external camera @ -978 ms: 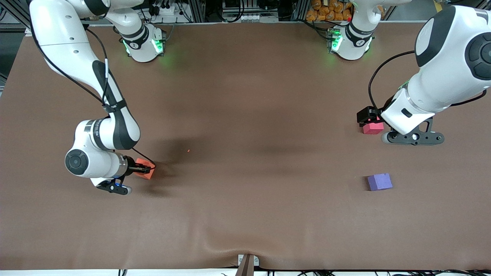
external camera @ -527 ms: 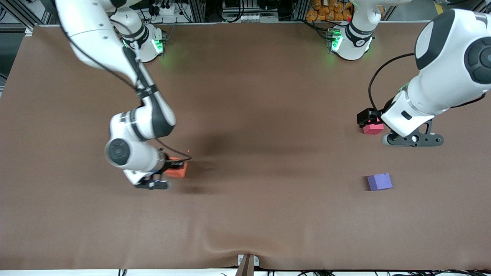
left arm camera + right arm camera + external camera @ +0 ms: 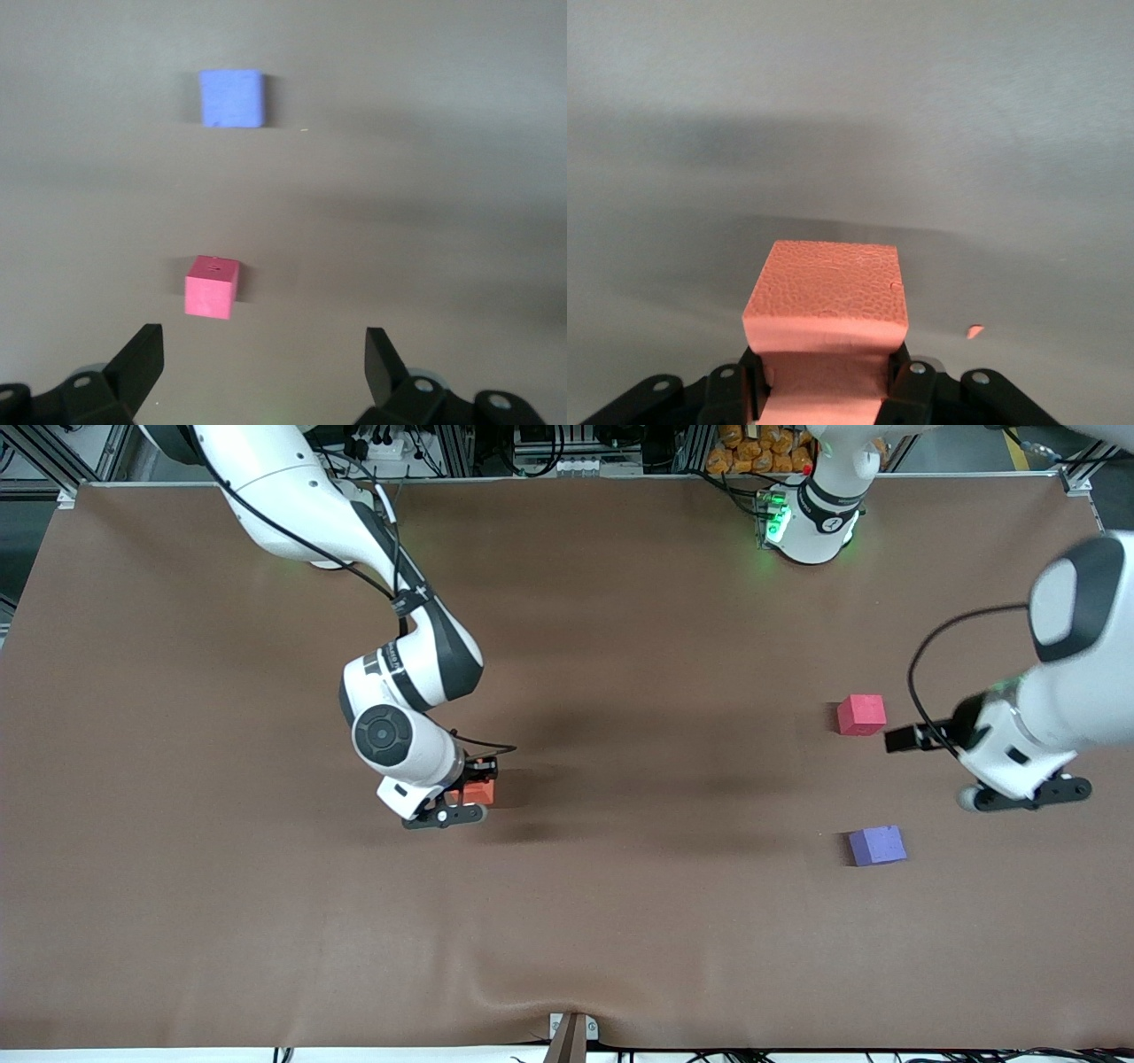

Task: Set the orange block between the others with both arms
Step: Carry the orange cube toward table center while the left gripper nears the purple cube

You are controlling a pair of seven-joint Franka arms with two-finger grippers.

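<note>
Nearest the camera sits the purple cube (image 3: 877, 845) on the brown surface (image 3: 620, 939), the pink cube (image 3: 861, 715) at its twelve o'clock, apart from it. That makes three cubes, one of each colour. The orange block (image 3: 826, 297) is off the surface, pinched by the right gripper (image 3: 479, 778) over the middle. It's foam, and its sides dent under the closed fingers: light, soft, best gripped gently on flat faces. The left gripper (image 3: 263, 363) hovers high above the pink cube, fingers wide and empty.

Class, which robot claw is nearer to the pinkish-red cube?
Left. The left claw hangs open high above the pinkish-red cube; the right claw grips the orange cube mid-table.
</note>
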